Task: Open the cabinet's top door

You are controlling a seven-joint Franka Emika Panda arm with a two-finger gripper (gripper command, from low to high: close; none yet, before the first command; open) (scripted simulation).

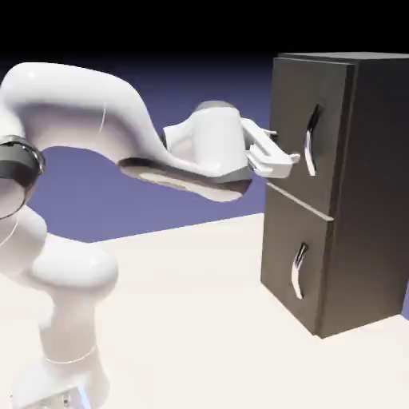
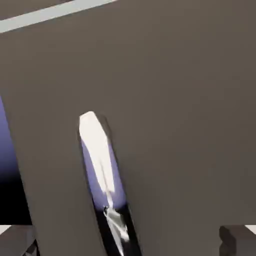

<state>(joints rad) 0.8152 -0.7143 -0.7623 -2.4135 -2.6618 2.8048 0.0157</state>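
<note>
Centrally, in the hand view, the handle [image 2: 102,165] runs up from the bottom edge between the gripper's [image 2: 128,241] parted, grey, blocky fingertips, nearer the left one. The gripper is open. The handle is a smooth, polished, slightly curved bar with faceted ends, reflecting white, blue-violet and black.

The cabinet [image 1: 371,192] stands at the exterior view's right: a tall rectangular box, dark grey-black, with sharp edges. Its top door [image 1: 291,120] — a flat, matte, brownish-grey panel — sits above the shorter lower door [image 1: 289,256]. A thin pale seam [image 1: 299,202] divides the two; each door has its own curved silver handle. The top door appears closed.

The arm [image 1: 80,104] is glossy white with rounded housings and dark joint rings; it reaches across to the top door. The lower handle [image 1: 299,272] lies below the gripper's level. A pale, plain tabletop [image 1: 184,319] supports arm and cabinet — backdrop [image 1: 216,80] blue-violet, darkening to black above.
</note>
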